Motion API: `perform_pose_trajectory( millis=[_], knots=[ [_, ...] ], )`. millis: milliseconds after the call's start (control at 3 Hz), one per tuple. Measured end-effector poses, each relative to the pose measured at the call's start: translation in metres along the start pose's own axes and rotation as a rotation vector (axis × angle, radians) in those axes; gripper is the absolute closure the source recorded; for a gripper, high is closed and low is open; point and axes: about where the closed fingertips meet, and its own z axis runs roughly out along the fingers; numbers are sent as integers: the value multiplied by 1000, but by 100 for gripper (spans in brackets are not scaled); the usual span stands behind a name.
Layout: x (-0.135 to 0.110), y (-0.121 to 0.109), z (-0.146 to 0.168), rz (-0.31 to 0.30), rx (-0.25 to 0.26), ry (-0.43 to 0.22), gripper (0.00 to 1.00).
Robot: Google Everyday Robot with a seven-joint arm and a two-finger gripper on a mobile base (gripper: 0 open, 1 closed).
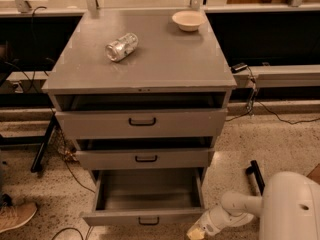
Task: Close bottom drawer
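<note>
Claw (196,232) sits just off the right front corner of the bottom drawer (125,217); spread or pressed, cannot tell | drawer pulled out, front panel running left-right, lying left of claw | closing push: rearward.

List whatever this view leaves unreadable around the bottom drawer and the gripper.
- Camera view: gripper, at the lower edge beside the right front corner of the bottom drawer; whether they touch cannot be told.
- Camera view: inside of the middle drawer, hidden under the top drawer.
- Camera view: bottom drawer's rear, hidden under the middle drawer.
</note>
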Motion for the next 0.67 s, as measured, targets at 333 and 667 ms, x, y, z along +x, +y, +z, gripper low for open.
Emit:
perform_pose_trajectory(
  millis=[333, 667],
  knots=[
    [16, -28, 19, 66, 33, -28, 100],
    [16, -55, 35, 102, 69, -50, 100]
  ],
)
